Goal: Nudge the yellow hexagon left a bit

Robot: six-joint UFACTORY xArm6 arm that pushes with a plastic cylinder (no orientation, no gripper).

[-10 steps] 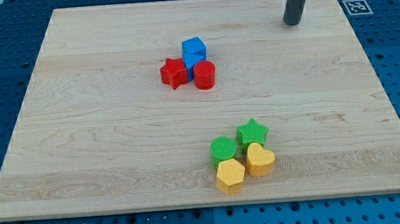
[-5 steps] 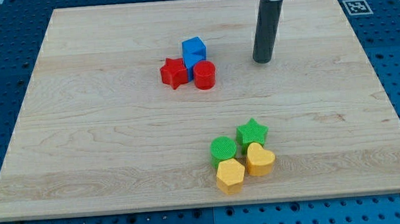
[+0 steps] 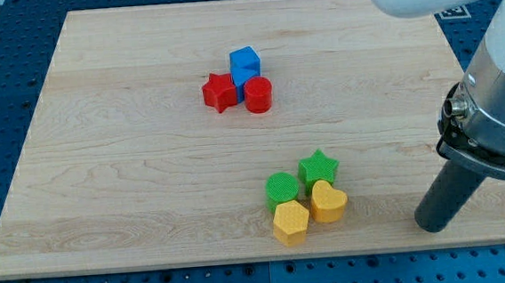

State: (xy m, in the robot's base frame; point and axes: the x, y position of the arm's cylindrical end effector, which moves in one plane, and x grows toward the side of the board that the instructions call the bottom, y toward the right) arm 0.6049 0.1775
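My tip (image 3: 434, 225) sits on the table (image 3: 131, 186) at the view's lower right, well apart from the yellow hexagon (image 3: 291, 222), which touches the yellow heart (image 3: 328, 202) and green cylinder (image 3: 282, 188). No pincer shows.

Yellow hexagon (image 3: 290, 222): flat on the board near the view's bottom edge, slightly right of centre. Lowest block of a four-block cluster, touching the green cylinder (image 3: 282, 188) above it and the yellow heart (image 3: 328, 201) to its right.
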